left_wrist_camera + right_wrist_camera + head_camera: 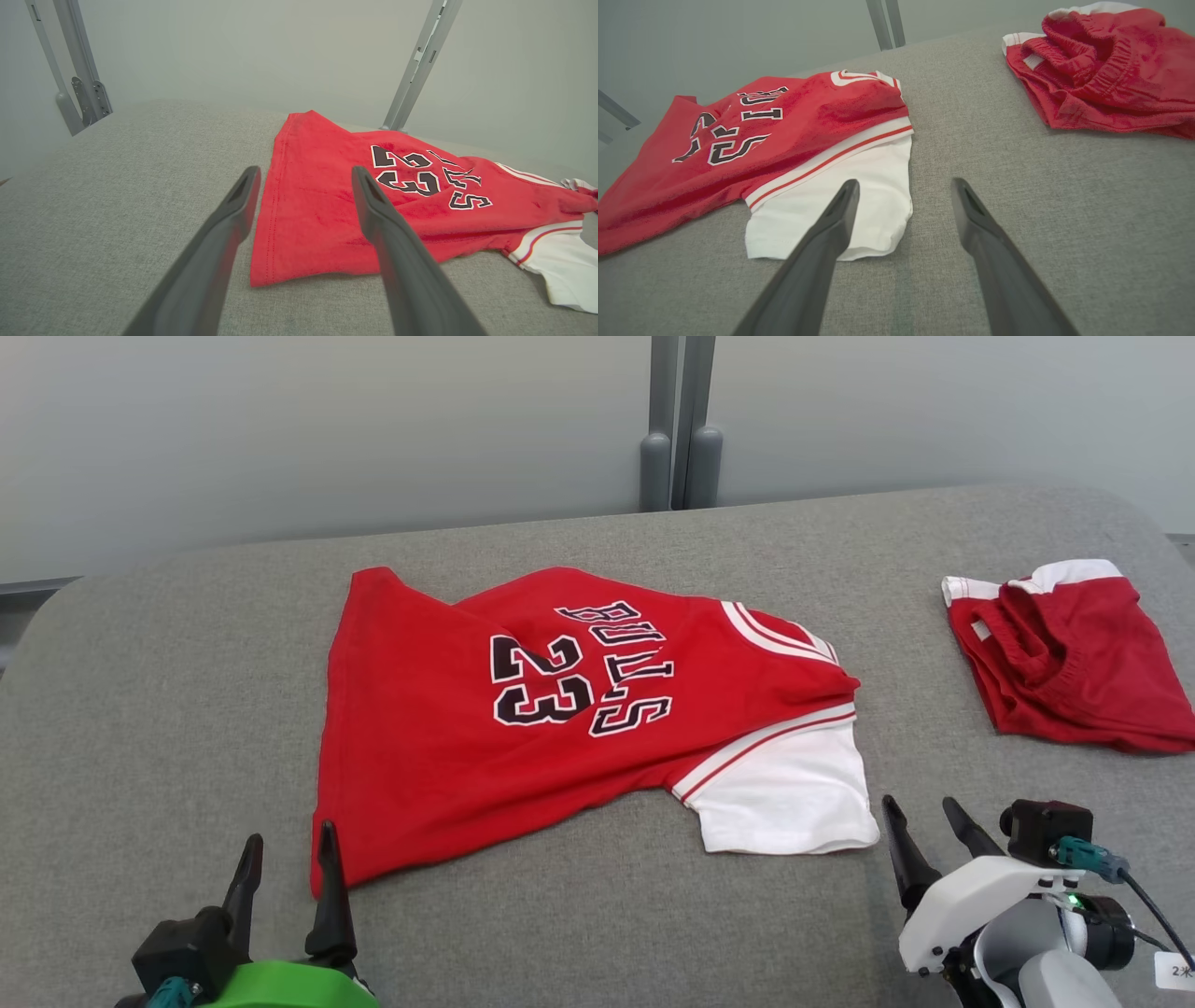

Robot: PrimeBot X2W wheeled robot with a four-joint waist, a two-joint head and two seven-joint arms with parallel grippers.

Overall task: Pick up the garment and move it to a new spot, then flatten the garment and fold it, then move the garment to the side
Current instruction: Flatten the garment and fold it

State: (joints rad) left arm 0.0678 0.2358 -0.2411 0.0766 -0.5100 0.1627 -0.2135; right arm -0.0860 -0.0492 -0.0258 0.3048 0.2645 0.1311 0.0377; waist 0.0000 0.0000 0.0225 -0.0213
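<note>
— How many garments are there?
— Two: one red Bulls jersey (523, 728) and one pair of red shorts (1074, 658).
— What can you count on the jersey?
— One white sleeve (794, 798), one printed word and one number made of two digits.
— And grippers?
— Two: one left gripper (290, 833) and one right gripper (920, 801). Each has two dark fingers (331, 887), so four fingers in all.
— Anything else?
— One grey cloth-covered table (140, 709), and two grey posts (655, 457) side by side behind it.
</note>
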